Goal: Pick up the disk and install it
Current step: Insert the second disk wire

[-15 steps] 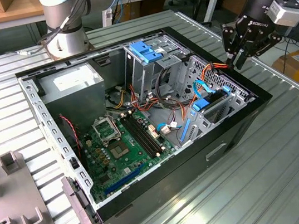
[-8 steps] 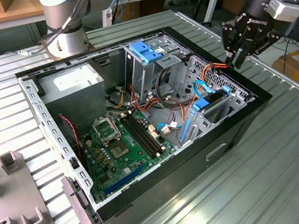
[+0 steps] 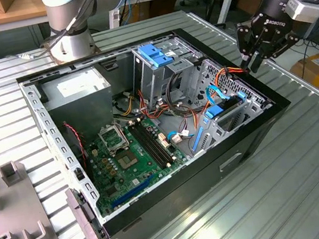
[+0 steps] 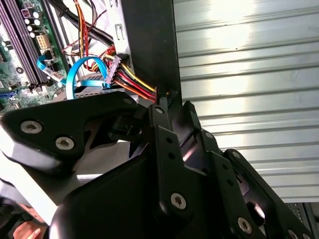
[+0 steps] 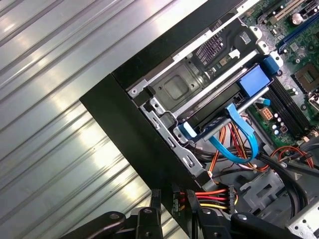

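Observation:
The disk [image 5: 217,106] lies flat in the lower bay at the front corner of the open computer case [image 3: 252,135], dark between metal rails, with its blue carrier frame [image 5: 254,79] at the ends. In the exterior view its blue frame [image 3: 213,112] shows near the case's right wall. My gripper [image 3: 254,64] hangs just above that wall's black rim, up and outward from the disk. In both wrist views the fingers [image 4: 159,112] stand a small gap apart with a power cable's connector between them, the rim [image 5: 124,124] running beneath my gripper [image 5: 174,216].
Blue data cables [image 5: 239,144] and red, yellow and black power wires [image 5: 214,196] loop beside the bay. Inside the case are the green motherboard [image 3: 131,153], the grey power-supply box [image 3: 77,90] and a tall drive cage [image 3: 159,56]. A grey fixture [image 3: 10,208] sits at the exterior view's left on the ribbed table [image 3: 301,182].

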`<action>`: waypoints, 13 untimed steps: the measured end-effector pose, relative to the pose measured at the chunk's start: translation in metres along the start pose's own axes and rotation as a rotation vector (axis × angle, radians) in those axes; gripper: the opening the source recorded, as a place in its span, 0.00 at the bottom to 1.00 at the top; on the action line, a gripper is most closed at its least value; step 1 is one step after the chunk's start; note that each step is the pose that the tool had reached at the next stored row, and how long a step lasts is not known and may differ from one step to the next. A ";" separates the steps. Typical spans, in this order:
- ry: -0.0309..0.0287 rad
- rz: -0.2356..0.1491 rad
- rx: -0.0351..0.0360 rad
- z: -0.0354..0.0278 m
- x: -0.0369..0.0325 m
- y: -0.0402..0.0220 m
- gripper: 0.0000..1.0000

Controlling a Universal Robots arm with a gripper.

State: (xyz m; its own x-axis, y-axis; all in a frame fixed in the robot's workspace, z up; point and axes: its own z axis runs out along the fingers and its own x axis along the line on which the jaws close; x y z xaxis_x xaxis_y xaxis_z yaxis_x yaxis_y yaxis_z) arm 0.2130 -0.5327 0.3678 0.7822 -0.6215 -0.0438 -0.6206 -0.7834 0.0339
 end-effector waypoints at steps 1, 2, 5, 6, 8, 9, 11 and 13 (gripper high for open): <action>0.0000 0.000 0.0000 0.0000 0.0001 -0.0001 0.33; 0.0000 0.000 0.0000 0.0000 0.0002 -0.0001 0.25; 0.0000 0.000 0.0000 0.0000 0.0004 -0.0003 0.16; 0.0001 0.000 0.0000 -0.0001 0.0004 -0.0003 0.16; 0.0000 0.000 0.0000 -0.0001 0.0005 -0.0004 0.16; 0.0001 0.000 0.0000 -0.0001 0.0006 -0.0005 0.16; 0.0002 0.000 -0.0002 -0.0012 0.0006 -0.0004 0.16; -0.0003 0.000 0.0004 -0.0035 0.0004 -0.0003 0.16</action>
State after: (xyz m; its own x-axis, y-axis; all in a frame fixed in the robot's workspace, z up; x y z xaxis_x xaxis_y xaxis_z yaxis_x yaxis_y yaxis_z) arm 0.2137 -0.5327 0.3713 0.7822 -0.6215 -0.0441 -0.6206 -0.7834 0.0335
